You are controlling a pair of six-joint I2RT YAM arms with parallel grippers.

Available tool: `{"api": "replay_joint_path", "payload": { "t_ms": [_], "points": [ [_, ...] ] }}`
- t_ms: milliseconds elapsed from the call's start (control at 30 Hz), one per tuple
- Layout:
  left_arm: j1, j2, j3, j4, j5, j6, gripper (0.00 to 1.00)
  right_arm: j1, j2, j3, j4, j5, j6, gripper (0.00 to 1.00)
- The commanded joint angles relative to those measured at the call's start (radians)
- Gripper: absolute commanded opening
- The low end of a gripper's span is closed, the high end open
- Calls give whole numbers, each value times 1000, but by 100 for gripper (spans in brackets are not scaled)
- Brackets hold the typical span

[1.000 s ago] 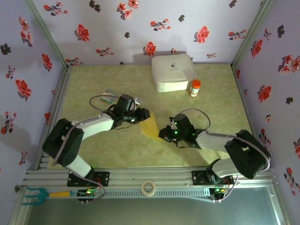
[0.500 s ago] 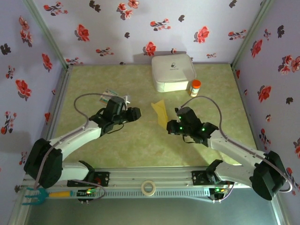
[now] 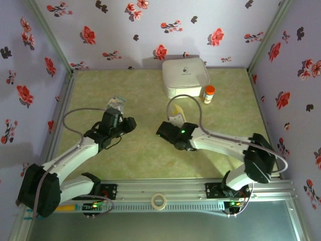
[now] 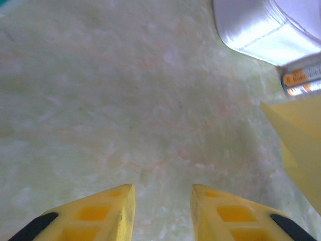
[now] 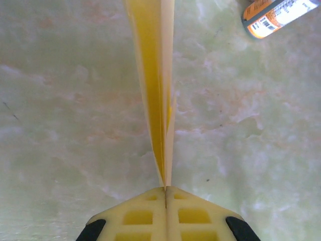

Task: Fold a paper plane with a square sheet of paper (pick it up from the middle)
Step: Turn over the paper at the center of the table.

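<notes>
Floral purple walls are enclosing a green marbled bench (image 3: 150,155). Right jaws are pinching shut on the folded yellow paper (image 5: 153,75), which is sticking out edge-on over mid-bench, near the white box (image 3: 185,78) and orange bottle (image 3: 208,94). Left jaws are hanging partly open, gripping nothing, well apart from the paper.

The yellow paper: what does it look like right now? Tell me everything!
The paper is thin, plain yellow, folded into a broad layered sheet. The right gripper is shut on one end, holding it edge-on over the green table, near the small bottle. Nothing else holds it; whether its far end touches the table is unclear.
</notes>
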Motion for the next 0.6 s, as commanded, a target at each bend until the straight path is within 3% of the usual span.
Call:
{"api": "replay_joint_path", "payload": {
  "t_ms": [0, 167, 300, 433, 567],
  "points": [
    [27, -40, -30, -38, -33, -34, 34, 62, 101, 59, -80, 145, 11, 5],
    [54, -88, -40, -71, -34, -36, 34, 125, 271, 122, -55, 33, -13, 8],
    [71, -117, -54, -85, -34, -43, 34, 136, 268, 95, 56, -118, -41, 14],
    [79, -129, -51, -96, -30, -36, 35, 121, 145, 36, 181, -248, -55, 45],
    [78, -107, -47, -68, 24, -28, 36, 27, -16, -80, 338, -456, -28, 59]
  ]
}}
